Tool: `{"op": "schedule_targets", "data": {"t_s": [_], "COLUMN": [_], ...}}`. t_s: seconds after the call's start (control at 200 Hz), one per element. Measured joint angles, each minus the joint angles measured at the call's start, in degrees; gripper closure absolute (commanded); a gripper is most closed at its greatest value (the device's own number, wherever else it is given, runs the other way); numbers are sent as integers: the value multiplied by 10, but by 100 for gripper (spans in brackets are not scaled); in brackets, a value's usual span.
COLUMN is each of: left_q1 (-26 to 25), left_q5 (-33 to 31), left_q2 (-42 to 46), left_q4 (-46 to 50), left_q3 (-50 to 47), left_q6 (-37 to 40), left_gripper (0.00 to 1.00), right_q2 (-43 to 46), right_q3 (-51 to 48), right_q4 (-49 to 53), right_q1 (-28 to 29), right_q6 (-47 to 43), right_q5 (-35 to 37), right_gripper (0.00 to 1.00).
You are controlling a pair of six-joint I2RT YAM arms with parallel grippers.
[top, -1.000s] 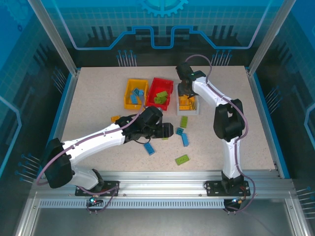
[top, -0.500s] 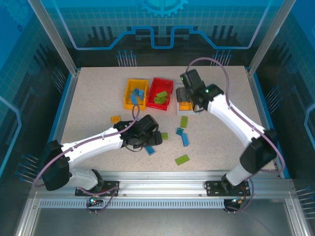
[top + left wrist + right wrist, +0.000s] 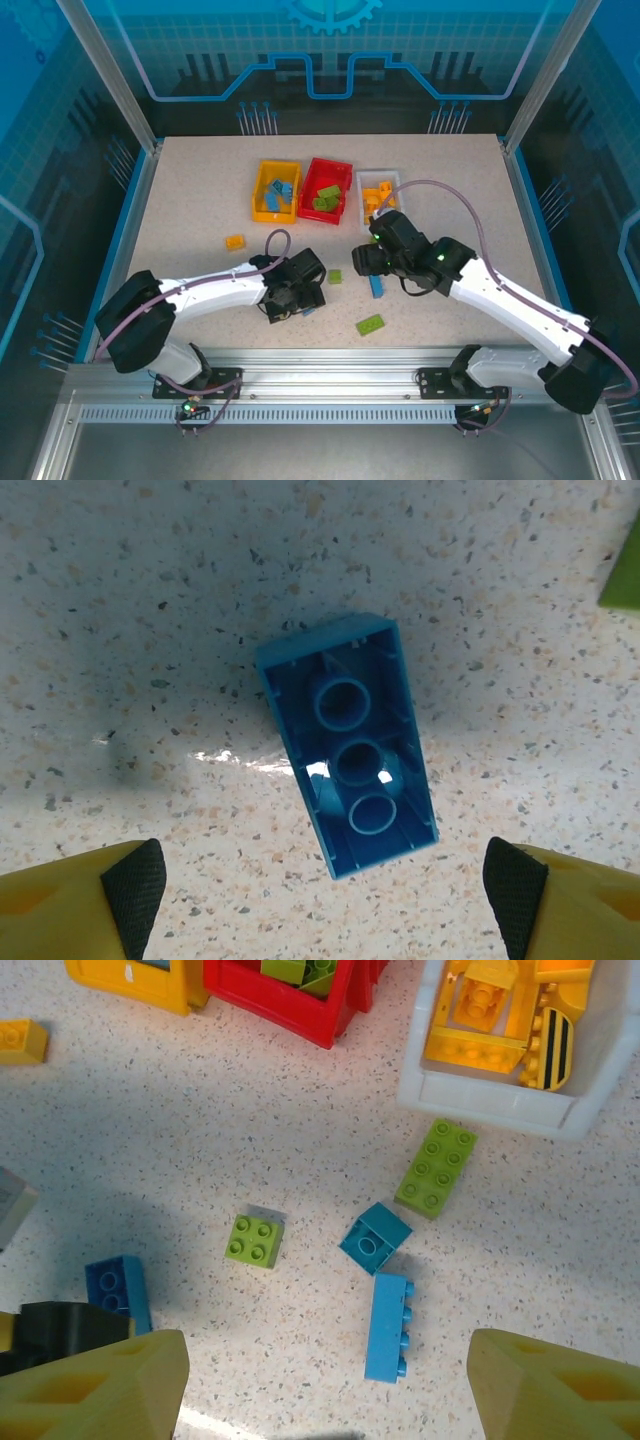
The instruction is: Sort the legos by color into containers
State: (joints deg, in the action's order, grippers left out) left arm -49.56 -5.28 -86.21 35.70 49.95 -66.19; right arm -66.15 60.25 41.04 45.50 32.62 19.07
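An upside-down blue brick (image 3: 348,745) lies on the table, and my left gripper (image 3: 322,885) hangs open just above it, one finger on each side of its near end. In the top view that left gripper (image 3: 298,298) covers most of the blue brick (image 3: 306,309). My right gripper (image 3: 330,1390) is open and empty over a long blue brick (image 3: 389,1326) lying on its side and a small upturned blue brick (image 3: 375,1238). Nearby lie a green 2x2 brick (image 3: 253,1239) and a green 2x4 brick (image 3: 436,1168). The right gripper (image 3: 365,260) is in front of the white bin (image 3: 361,190).
The yellow bin (image 3: 258,195) holds blue bricks, the red bin (image 3: 306,195) green ones, the white bin (image 3: 480,1095) orange ones. A loose orange brick (image 3: 235,241) lies left of centre. Another green brick (image 3: 370,324) sits near the front edge.
The right arm has swung from over the white bin toward the table's middle, above the loose bricks. The left gripper has drawn back toward the near left, over the blue brick.
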Motion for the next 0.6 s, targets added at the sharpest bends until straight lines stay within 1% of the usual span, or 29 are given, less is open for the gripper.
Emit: {"op": "schedule_targets", "data": {"t_s": [0.24,0.41,0.6], "left_q1": [4,11,11], "left_q5": [-6,-11,-10], "left_q2": [20,37,19], "left_q4": [-12,-13,-19], "left_q3": [-41,-54,-51], "left_q6": [-44,-44,-44], "left_gripper": [15,16,18], "right_q2": [36,39,56], "right_q3": [1,-4,-14], "right_q4": [19,27,26], "right_q1": [-1,-15,-22], "right_q6": [39,46,51], "right_q5": [-1,-7,-13], "right_gripper": [24,24,25]}}
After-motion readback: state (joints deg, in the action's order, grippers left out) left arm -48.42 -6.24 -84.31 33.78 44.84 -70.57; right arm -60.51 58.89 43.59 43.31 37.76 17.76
